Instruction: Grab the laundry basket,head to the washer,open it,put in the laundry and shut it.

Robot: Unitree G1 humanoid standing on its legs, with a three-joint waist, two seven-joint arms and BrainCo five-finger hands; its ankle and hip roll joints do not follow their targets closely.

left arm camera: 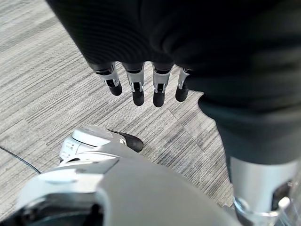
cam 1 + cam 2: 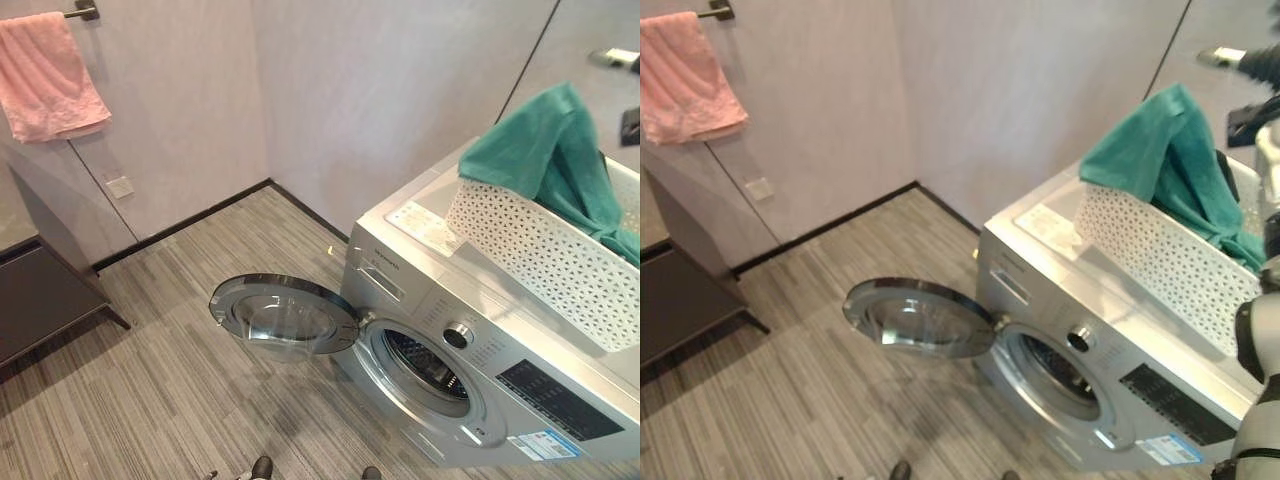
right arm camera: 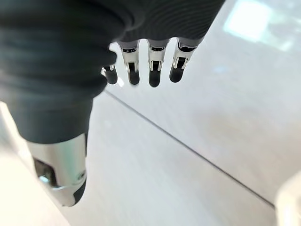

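The silver front-loading washer point(image 2: 420, 290) stands at the right against the wall. Its round door point(image 2: 285, 315) is swung wide open to the left, and the dark drum opening point(image 2: 425, 365) shows. On top of the washer sits a white perforated laundry basket point(image 2: 530, 250) with a teal cloth point(image 2: 545, 150) heaped in it and draped over its rim. My right hand point(image 3: 153, 70) is raised beyond the basket near the wall, fingers straight and holding nothing. My left hand point(image 1: 138, 89) hangs low over the striped floor, fingers straight and empty.
A pink towel point(image 2: 50, 75) hangs from a bar on the left wall. A dark low cabinet point(image 2: 40, 300) stands at the far left. The open door juts out over the grey striped floor point(image 2: 180, 400) in front of the washer.
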